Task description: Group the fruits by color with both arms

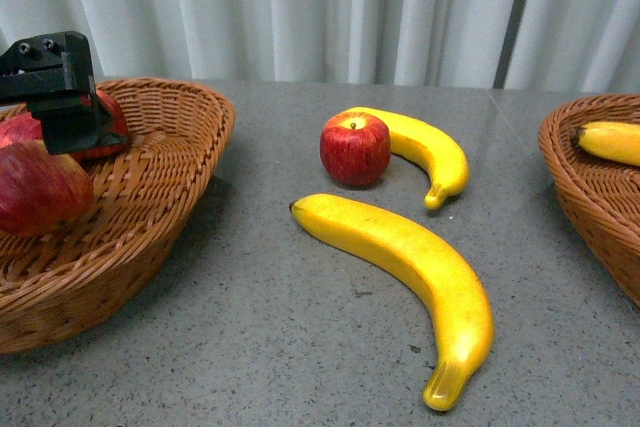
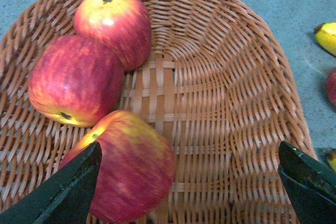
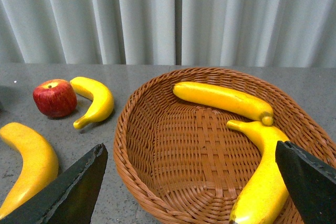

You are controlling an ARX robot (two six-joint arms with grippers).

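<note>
My left gripper (image 1: pixel 72 125) hangs open and empty over the left wicker basket (image 1: pixel 170 177). In the left wrist view its fingers (image 2: pixel 73 192) stand wide apart above three red apples (image 2: pixel 76 80); the nearest apple (image 2: pixel 131 166) lies just beside one finger. One red apple (image 1: pixel 354 149) sits mid-table touching a short banana (image 1: pixel 425 152). A long banana (image 1: pixel 400 277) lies in front of them. My right gripper (image 3: pixel 189 182) is open and empty over the right basket (image 3: pixel 157 156), which holds two bananas (image 3: pixel 223 99). The right gripper is out of the front view.
Both baskets stand on a grey table before a white curtain. The right basket (image 1: pixel 590 177) shows at the front view's right edge with one banana end (image 1: pixel 610 142) in it. Bare tabletop lies between the baskets around the loose fruit.
</note>
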